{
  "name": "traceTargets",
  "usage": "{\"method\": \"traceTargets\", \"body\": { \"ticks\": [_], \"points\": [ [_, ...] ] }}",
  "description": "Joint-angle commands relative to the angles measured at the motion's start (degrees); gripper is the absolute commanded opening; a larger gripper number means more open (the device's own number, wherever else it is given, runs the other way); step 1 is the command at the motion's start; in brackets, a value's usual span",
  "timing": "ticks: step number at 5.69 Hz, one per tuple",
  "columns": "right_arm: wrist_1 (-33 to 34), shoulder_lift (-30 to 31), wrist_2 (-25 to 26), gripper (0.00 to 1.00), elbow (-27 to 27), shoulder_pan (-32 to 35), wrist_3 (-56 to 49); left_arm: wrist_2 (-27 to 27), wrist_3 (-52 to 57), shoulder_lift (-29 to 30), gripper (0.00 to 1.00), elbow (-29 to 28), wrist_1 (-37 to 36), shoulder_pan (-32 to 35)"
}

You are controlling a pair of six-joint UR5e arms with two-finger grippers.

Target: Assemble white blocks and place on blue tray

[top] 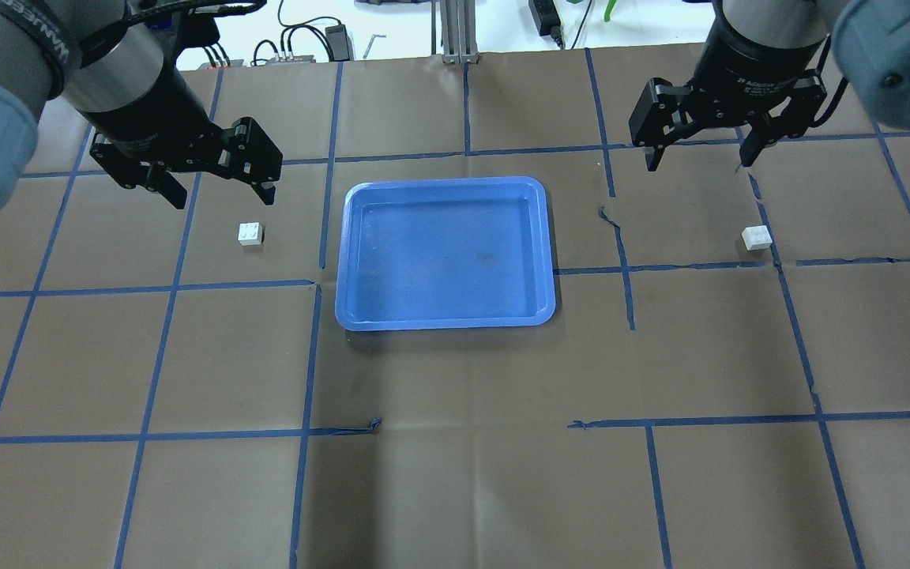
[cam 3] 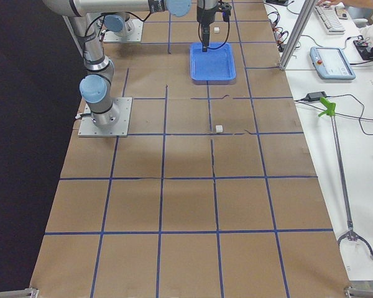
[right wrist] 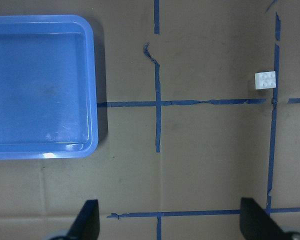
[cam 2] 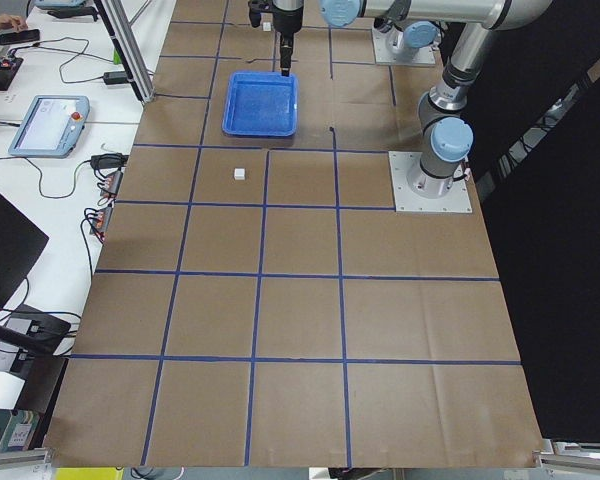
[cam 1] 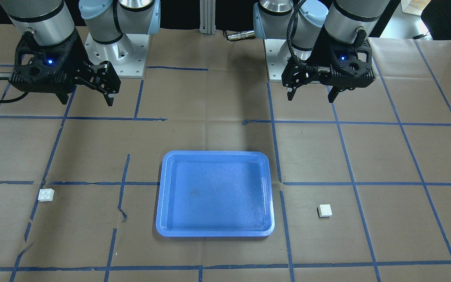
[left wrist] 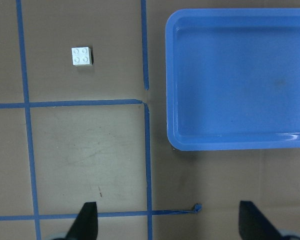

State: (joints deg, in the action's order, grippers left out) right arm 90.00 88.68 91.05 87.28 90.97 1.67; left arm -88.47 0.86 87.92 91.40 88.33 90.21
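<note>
Brown paper gridded with blue tape covers the worktop [top: 455, 474], with the blue tray [top: 445, 319] at its middle. One white block [top: 250, 234] lies left of the tray, the other white block [top: 756, 237] well to its right. The left hand [top: 223, 197] and right hand [top: 698, 162] hang above, both spread wide, gripping nothing.

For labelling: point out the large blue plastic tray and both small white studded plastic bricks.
Large blue plastic tray [top: 445, 319]: overhead view, bare near rim.
White studded brick on robot's left [top: 250, 233]: overhead view, studded top.
White studded brick on robot's right [top: 756, 236]: overhead view, top face.
</note>
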Motion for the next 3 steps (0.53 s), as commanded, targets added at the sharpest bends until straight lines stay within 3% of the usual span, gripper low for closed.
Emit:
{"method": "traceTargets", "body": {
  "ticks": [1,3],
  "points": [
    [0.0,0.0,0.0,1.00,0.0,0.0,0.0,0.1,0.0,-0.2,0.99,0.2,0.0,-0.6],
    [0.0,0.0,0.0,1.00,0.0,0.0,0.0,0.0,1.6,0.2,0.99,0.5,0.0,-2.1]
  ]
}}
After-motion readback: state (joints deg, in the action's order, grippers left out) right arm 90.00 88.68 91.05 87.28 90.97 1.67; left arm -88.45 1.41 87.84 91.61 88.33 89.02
